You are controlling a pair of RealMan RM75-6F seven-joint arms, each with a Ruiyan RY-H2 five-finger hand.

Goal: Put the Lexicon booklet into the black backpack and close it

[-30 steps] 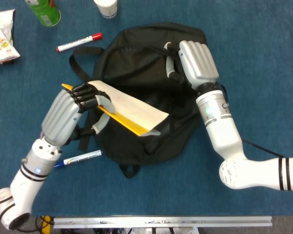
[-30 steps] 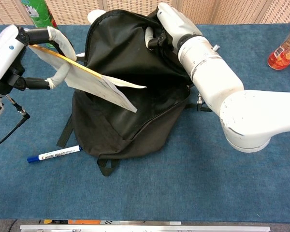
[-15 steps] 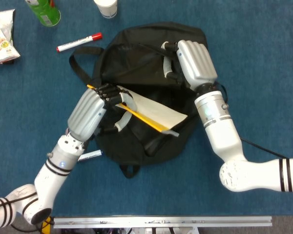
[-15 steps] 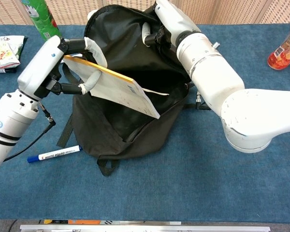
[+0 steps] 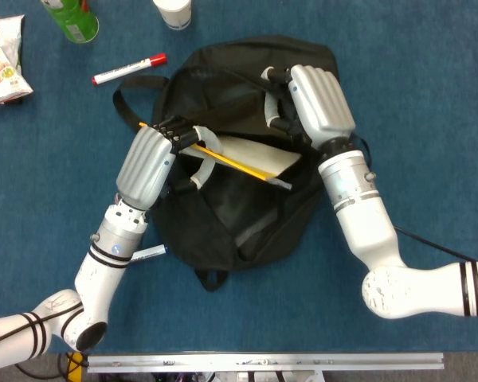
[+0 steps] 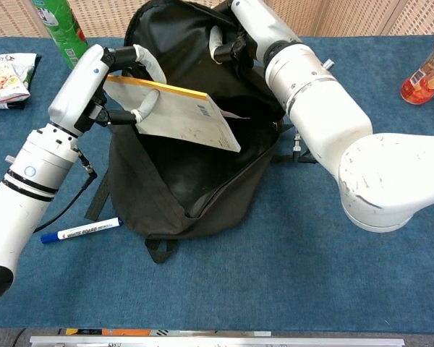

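Note:
The black backpack [image 5: 247, 215] [image 6: 181, 173] lies open in the middle of the blue table. My right hand [image 5: 315, 99] [image 6: 242, 29] grips the upper edge of its opening and holds it up. My left hand [image 5: 155, 159] [image 6: 105, 79] holds the Lexicon booklet [image 5: 251, 155] [image 6: 181, 119], white with a yellow edge, by one end. The booklet slants over the bag's mouth, its far corner reaching into the opening.
A blue whiteboard marker [image 6: 79, 230] lies left of the bag, a red one [image 5: 129, 68] behind it. A green bottle [image 5: 72, 17], a white cup [image 5: 174, 11] and a snack bag [image 5: 0, 60] stand at the back left. A red drink bottle [image 6: 427, 72] is at the far right.
My left hand has carried the booklet rightward, farther over the bag's mouth, and the booklet's corner now dips inside. My right hand lifted the bag's edge slightly.

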